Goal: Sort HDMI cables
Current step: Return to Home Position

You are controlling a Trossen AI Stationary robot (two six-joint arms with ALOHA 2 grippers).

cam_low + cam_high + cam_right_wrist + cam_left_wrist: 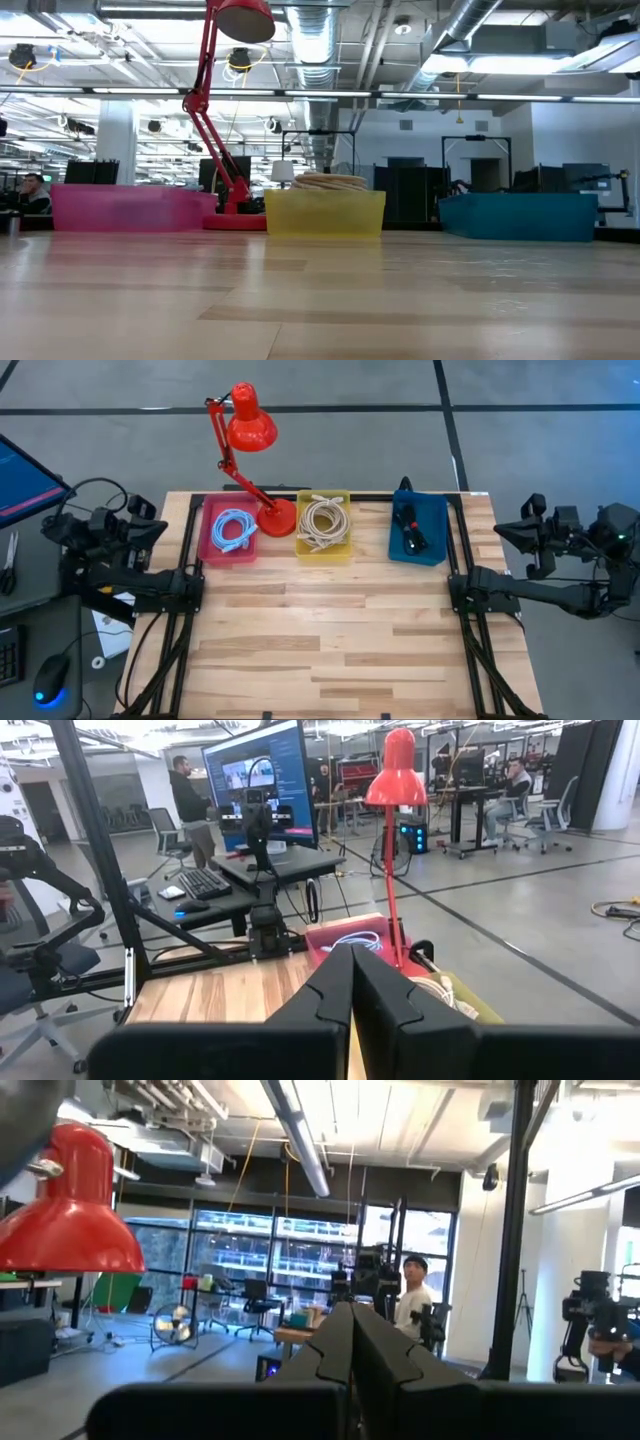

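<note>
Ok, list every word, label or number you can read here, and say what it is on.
No readable text anywhere.
Monitor beyond the table: content too small to read.
Blue screen left of the table: too blurred to read.
Pink bin, yellow bin, blue bin, red lamp: no labels visible.

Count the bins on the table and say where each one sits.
3, in a row along the far edge: the pink bin on the left, the yellow bin in the middle, the blue bin on the right. None appears hidden.

Left fingers (330,1352) together, red lamp shade (68,1215) close by, person (412,1292) beyond
</note>
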